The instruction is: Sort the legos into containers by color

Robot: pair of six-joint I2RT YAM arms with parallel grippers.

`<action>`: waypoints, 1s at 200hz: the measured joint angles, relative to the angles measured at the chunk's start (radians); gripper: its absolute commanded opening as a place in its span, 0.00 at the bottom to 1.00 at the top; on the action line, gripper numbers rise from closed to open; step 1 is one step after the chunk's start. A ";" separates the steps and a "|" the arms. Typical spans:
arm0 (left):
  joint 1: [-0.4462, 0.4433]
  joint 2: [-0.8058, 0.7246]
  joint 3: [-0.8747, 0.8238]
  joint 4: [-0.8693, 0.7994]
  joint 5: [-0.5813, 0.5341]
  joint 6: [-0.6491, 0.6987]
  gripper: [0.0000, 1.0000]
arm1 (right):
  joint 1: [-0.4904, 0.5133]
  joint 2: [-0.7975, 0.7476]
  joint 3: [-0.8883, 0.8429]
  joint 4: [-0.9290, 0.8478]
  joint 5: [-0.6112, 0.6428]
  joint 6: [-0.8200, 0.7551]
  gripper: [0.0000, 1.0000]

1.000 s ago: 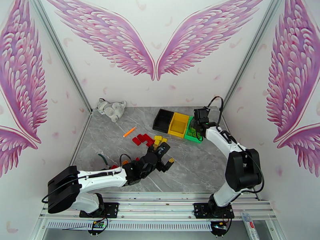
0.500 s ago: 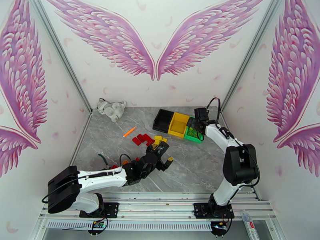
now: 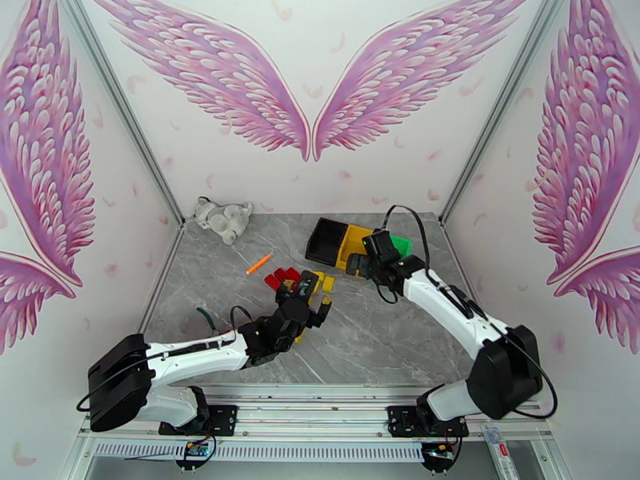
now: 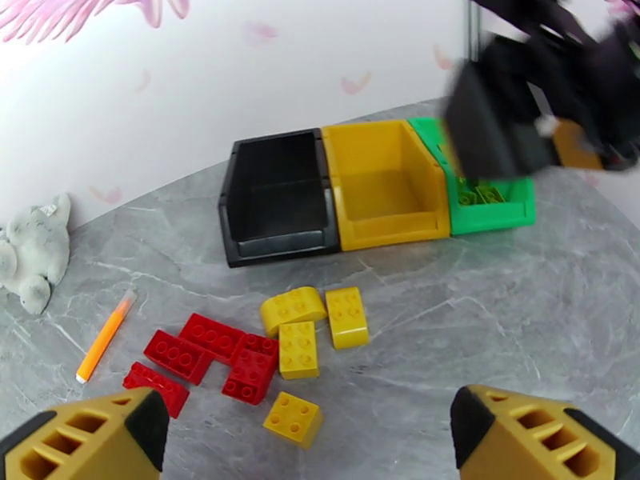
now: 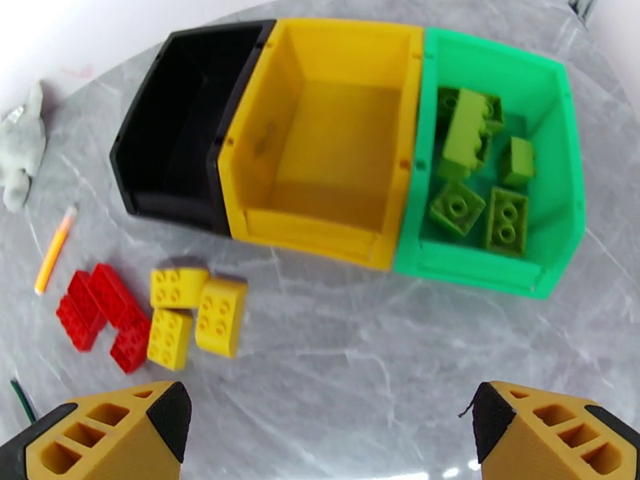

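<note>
- left fingers point(image 4: 96, 438): yellow-tipped pair, spread wide apart with nothing between them. they hang low over the grey marbled bench point(image 4: 512, 330), on the near side of the loose bricks, which lie at 12 o'clock from them.
- yellow legos point(image 4: 298, 350): four, loose on the bench. one lies alone, nearest the left fingers. a second lies flat just beyond it. an arched piece and a rounded piece sit side by side at the far end of the group.
- red legos point(image 4: 210, 336): about four flat bricks packed close together, just beside the yellow group at its 9 o'clock.
- orange marker point(image 4: 104, 338): lying flat on the bench at 9 to 10 o'clock of the red legos, a little apart from them.
- right fingers point(image 5: 104, 430): yellow-tipped pair, spread wide apart and gripping nothing. in the top view they are held above the near edge of the bins, at 1 o'clock from the bench centre. they are blurred in the left wrist view.
- black bin point(image 5: 172, 146): left end of the row of three, open top, touching the yellow bin.
- yellow bin point(image 5: 320, 234): middle of the row, walls against both neighbours.
- green bin point(image 5: 560, 154): right end of the row. the row stands at 1 o'clock on the bench, beyond the loose legos.
- green legos point(image 5: 456, 208): several, jumbled on the floor of the green bin.
- plush cat point(image 4: 32, 250): grey-white, at 11 o'clock near the far left corner of the bench, well apart from the bins.
</note>
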 measured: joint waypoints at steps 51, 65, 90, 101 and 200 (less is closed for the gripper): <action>0.190 -0.037 0.020 -0.154 0.153 -0.077 0.97 | -0.005 -0.329 -0.267 0.134 -0.136 0.002 1.00; 0.228 -0.043 0.039 -0.212 0.198 -0.096 0.94 | -0.002 -0.331 -0.302 0.186 -0.197 0.003 0.98; 0.244 -0.043 0.093 -0.306 0.257 -0.121 0.89 | 0.017 -0.321 -0.341 0.217 -0.275 0.018 0.90; 0.243 -0.045 0.105 -0.335 0.280 -0.135 0.89 | 0.029 -0.313 -0.341 0.224 -0.302 0.024 0.88; 0.012 -0.001 0.052 -0.499 0.285 -0.312 0.78 | 0.153 -0.326 -0.382 0.270 -0.341 0.039 0.82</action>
